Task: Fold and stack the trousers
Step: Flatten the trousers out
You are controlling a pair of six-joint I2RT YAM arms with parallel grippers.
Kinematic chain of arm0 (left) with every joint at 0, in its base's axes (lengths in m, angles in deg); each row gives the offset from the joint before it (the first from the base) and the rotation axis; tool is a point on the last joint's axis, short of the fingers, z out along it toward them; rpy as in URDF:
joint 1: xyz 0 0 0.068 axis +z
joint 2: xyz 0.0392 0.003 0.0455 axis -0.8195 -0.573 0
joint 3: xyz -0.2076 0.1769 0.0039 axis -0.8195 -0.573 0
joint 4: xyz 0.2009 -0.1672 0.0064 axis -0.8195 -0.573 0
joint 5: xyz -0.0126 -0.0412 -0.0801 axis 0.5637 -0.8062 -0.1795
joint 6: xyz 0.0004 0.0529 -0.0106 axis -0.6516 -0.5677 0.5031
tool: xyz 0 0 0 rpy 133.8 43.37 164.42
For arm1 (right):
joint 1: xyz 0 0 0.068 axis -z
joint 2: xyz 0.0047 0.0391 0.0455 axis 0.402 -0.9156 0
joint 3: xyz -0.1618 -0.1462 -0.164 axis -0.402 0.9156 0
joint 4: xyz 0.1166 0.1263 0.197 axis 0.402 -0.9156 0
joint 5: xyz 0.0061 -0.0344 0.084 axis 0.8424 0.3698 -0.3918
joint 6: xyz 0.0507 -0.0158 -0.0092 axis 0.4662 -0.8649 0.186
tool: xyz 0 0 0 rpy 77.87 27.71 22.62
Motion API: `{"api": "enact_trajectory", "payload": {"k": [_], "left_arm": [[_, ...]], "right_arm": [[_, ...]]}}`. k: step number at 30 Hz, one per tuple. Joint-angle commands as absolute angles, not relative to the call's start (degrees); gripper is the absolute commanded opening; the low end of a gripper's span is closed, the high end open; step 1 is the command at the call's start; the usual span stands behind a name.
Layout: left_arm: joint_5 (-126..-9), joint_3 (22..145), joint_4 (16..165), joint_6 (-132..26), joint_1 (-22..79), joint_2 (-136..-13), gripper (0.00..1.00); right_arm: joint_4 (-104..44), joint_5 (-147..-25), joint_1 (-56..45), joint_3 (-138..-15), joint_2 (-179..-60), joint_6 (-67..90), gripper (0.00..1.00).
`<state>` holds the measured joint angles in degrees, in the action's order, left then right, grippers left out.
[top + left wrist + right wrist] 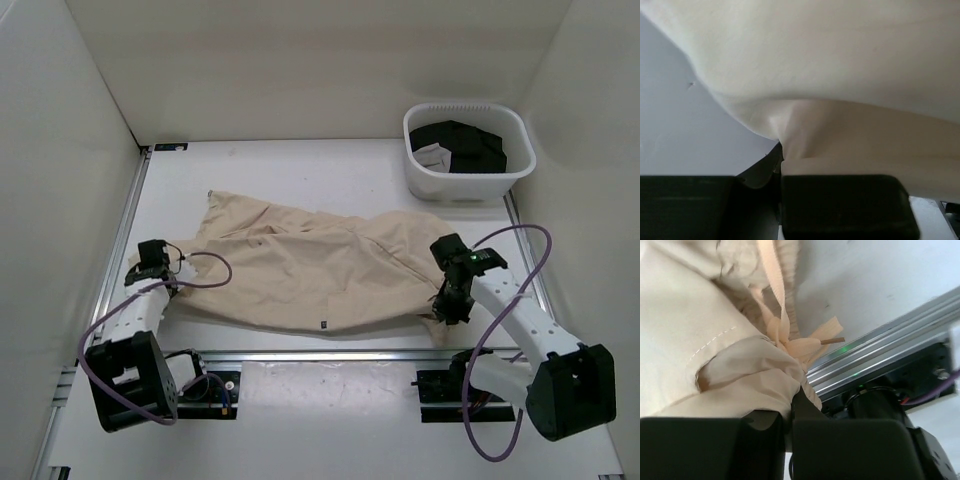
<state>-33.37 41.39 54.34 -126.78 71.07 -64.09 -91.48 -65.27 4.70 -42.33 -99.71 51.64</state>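
Trousers: held up at the near edge, the rest trailing on the table, between my two arms. I judge them soft, light and limp, so they will sag.
Left gripper: closed, pinching a fold at the cloth edge.
Right gripper: closed on bunched cloth beside the drawstring.
Best hold: the thicker waistband and hems, I think.
Hidden: how deep the cloth sits in each pinch, and which leg is which.
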Motion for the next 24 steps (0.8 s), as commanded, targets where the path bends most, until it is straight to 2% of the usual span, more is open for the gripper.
{"api": "enact_trajectory", "payload": {"k": [1, 5, 6, 10, 14, 15, 18, 21, 22, 23, 24], "left_arm": [[-37.00, 47.46, 55.25, -124.38, 71.39, -62.86, 0.16], [-34.64, 66.75, 59.82, -118.93, 70.68, -71.11, 0.14], [-34.63, 69.87, 59.82, -118.92, 70.68, -74.44, 0.14], [-32.61, 76.13, 60.35, -127.34, 70.68, -78.94, 0.14], [-36.03, 66.76, 60.35, -139.21, 68.58, -76.23, 0.14], [-36.04, 59.95, 60.35, -139.23, 63.09, -75.01, 0.17], [-36.04, 54.97, 60.35, -134.59, 57.43, -75.87, 0.20], [-38.32, 52.59, 56.93, -127.12, 52.77, -78.07, 0.30], [-39.02, 52.59, 56.92, -125.27, 52.75, -79.29, 0.37], [-39.64, 53.54, 56.40, -121.34, 52.75, -79.30, 0.59], [-40.60, 56.16, 55.35, -119.30, 52.75, -79.91, 0.68]], "right_arm": [[-93.40, -55.24, 4.80, -48.07, -101.16, 54.94, 0.00], [-90.68, -54.16, 9.72, -64.49, -109.31, 45.30, 0.00], [-91.46, -54.16, 9.73, -71.58, -114.21, 44.05, 0.00], [-92.26, -56.44, 5.87, -78.93, -121.19, 41.75, 0.00], [-92.26, -56.45, 2.79, -76.67, -121.21, 43.15, 0.00], [-92.26, -55.67, 2.78, -74.48, -119.29, 43.94, 0.00], [-92.78, -53.82, 3.31, -71.83, -117.08, 44.47, 0.00], [-94.19, -53.29, 6.03, -69.90, -114.79, 44.47, 0.00], [-94.19, -53.29, 7.34, -69.89, -113.66, 43.86, 0.00], [-94.19, -53.29, 7.96, -69.02, -113.64, 43.34, 0.00], [-94.19, -53.29, 9.10, -68.49, -112.77, 43.33, 0.00]]}}
